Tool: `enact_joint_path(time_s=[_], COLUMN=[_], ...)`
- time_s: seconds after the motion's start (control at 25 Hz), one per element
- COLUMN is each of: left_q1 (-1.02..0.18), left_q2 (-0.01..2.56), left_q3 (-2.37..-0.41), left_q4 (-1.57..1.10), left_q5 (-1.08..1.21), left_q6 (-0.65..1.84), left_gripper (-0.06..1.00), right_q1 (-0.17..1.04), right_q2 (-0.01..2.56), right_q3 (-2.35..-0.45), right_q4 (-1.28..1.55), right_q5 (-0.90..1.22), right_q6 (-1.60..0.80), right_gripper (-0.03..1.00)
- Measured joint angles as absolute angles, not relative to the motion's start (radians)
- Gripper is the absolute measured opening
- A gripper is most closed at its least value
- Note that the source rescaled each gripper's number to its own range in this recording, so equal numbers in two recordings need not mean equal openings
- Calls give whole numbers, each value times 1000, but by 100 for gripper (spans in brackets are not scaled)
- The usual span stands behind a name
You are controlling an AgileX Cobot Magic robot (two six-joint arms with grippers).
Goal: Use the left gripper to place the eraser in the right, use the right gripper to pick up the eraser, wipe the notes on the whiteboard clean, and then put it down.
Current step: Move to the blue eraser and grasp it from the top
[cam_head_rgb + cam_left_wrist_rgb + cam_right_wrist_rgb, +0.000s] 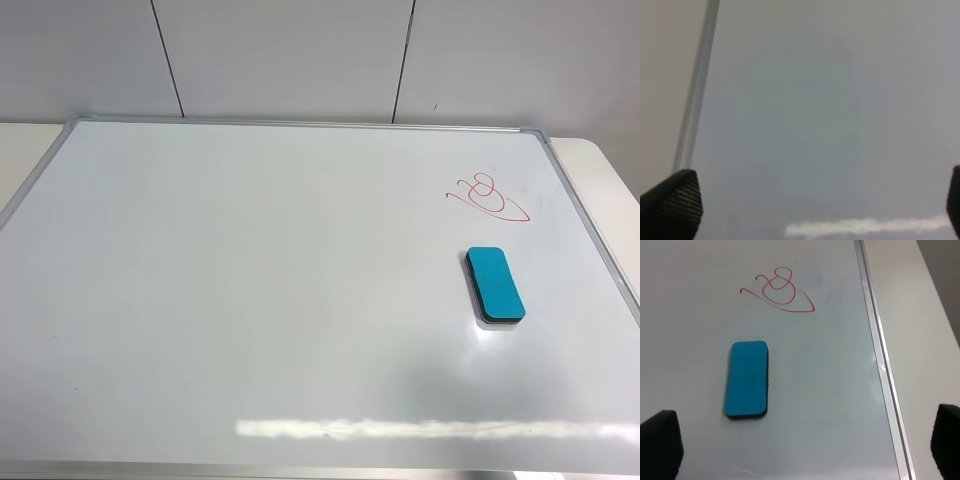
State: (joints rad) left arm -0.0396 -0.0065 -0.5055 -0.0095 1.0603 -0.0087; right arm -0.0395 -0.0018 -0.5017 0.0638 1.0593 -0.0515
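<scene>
Seen from above, the eraser [494,284] lies flat on the whiteboard [250,280], right of centre, near the notes [488,197]. The left gripper [812,205] hangs over bare board, fingers [670,205] spread and empty. The right gripper [802,445], fingers [660,442] also apart, hangs near the eraser [747,379].

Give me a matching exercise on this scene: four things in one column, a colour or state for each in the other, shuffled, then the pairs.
1. eraser
2. notes
3. whiteboard
4. right gripper

A. red
B. open, fingers wide apart, holding nothing
C. teal-blue on top
D. glossy white

Pairs: 1-C, 2-A, 3-D, 4-B
</scene>
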Motion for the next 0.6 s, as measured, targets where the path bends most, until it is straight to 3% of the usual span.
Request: enact_joint_path(time_s=[0.6], left_q1=[-40], left_q2=[-7], left_q3=[-506], left_q4=[-9], left_q5=[1060], left_q6=[-9], left_gripper=[100], right_q1=[-40], right_q2=[-2], right_q3=[-502], right_q4=[64], right_q5=[1059], right_q6=[-51], right_gripper=[100])
